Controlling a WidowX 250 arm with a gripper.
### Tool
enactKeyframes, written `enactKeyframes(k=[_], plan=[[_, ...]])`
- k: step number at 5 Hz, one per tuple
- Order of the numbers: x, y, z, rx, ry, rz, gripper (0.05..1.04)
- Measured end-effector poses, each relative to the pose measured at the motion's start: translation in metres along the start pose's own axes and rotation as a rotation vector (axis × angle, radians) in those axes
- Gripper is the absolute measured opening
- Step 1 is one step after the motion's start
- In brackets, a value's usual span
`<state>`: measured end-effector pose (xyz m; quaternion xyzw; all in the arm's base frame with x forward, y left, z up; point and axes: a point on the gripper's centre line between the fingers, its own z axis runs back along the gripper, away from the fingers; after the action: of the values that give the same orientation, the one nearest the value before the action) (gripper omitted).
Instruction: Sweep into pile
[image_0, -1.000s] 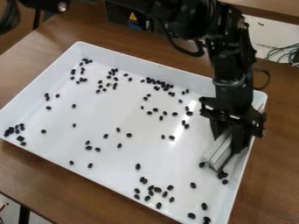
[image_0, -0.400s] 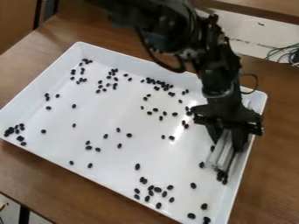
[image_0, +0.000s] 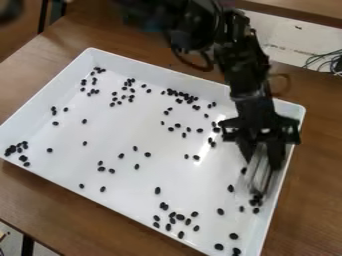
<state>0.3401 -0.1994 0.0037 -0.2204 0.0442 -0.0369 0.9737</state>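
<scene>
Camera view: gripper (image_0: 265, 154) is hanging over the white tray's (image_0: 127, 125) right side, its fingers clamping a pale sweeper (image_0: 260, 174), while black beans (image_0: 256, 202) are lying at its lower end and scattered far, left and near.

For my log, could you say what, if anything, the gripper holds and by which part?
The gripper holds a pale sweeping tool by its upper part.

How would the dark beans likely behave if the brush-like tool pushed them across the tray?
The dark beans look small and rounded, so they may roll or skid rather than stay put. The tray's glossy floor probably offers little grip. Being loose and separate, they could scatter sideways past the narrow tool.
</scene>
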Motion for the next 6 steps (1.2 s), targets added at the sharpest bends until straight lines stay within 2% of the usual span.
enactKeyframes(k=[1,2,3,4,5,6], plan=[[0.013,0.012,-0.004,0.018,0.054,0.002,0.363],[0.018,0.049,0.005,0.066,0.034,0.052,0.363],[0.006,0.081,0.020,0.155,-0.009,0.069,0.362],[-0.019,0.136,0.045,0.228,-0.046,0.180,0.362],[-0.044,0.173,0.061,0.243,-0.103,0.257,0.362],[-0.056,0.220,0.081,0.251,-0.134,0.314,0.362]])
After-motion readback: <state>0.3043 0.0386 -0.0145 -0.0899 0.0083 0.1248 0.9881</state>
